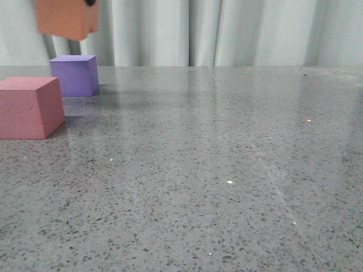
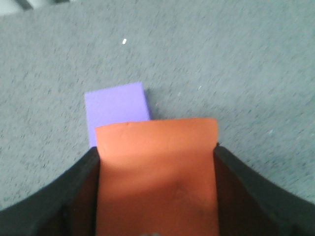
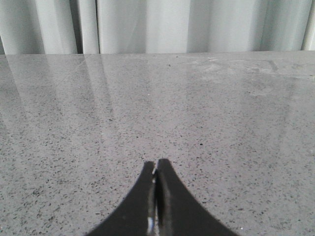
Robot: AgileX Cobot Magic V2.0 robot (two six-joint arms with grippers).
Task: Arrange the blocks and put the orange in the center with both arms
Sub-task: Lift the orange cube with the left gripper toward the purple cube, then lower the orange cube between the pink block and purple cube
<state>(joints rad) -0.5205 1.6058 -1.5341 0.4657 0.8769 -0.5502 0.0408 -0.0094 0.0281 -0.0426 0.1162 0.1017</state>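
Already we had the orange cube (image 1: 67, 18) off the counter (image 1: 215, 170): our left gripper (image 2: 156, 196) was clamped on it, one dark finger (image 2: 74, 191) pressed against each side, and the cube hung in the air above the far left corner. In the left wrist view it sat over the purple cube (image 2: 117, 109), covering part of it, so we judged it was being carried roughly above that block. The purple cube rested near the far edge on the left, and the red-pink cube (image 1: 29, 106) stood nearer to us against the left edge, the two close but apart, with a narrow gap between them. Our right gripper (image 3: 156, 196) hovered over bare counter with its fingertips pinched together and nothing between them.

As we read it, the work was about halfway. The pick was done. Still left were widening or lining up the two resting blocks and setting the orange one down between them, and we could not tell whether the present gap would take it.
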